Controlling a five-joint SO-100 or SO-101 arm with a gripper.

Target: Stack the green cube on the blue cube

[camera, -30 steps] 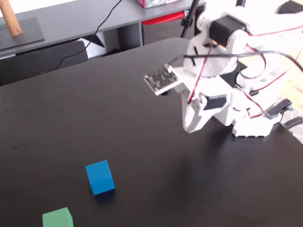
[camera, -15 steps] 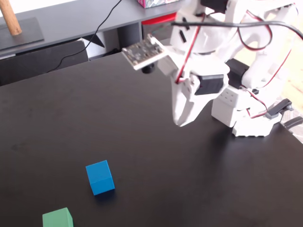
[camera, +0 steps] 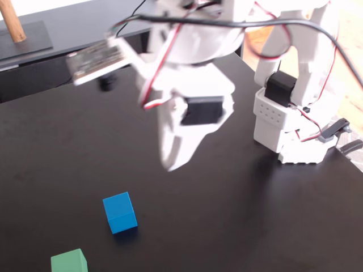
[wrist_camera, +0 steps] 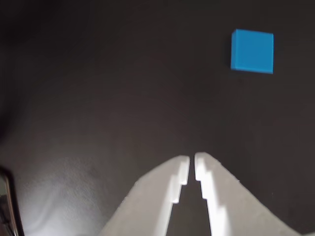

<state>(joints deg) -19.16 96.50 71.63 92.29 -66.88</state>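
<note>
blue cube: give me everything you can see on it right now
The small matte bright-blue cube has plain, unmarked faces and looks solid. It sits flat on the black tabletop, with nothing touching it. In the fixed view the light-green cube lies apart from it, nearer the bottom-left edge, and the white gripper hangs above and to its right. The wrist view shows it upper right.

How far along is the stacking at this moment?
Nothing is stacked yet. The green cube and blue cube sit apart on the black table. The tool is shut and empty, raised above the table short of the cubes. Reach, grasp, lift and placing remain.
</note>
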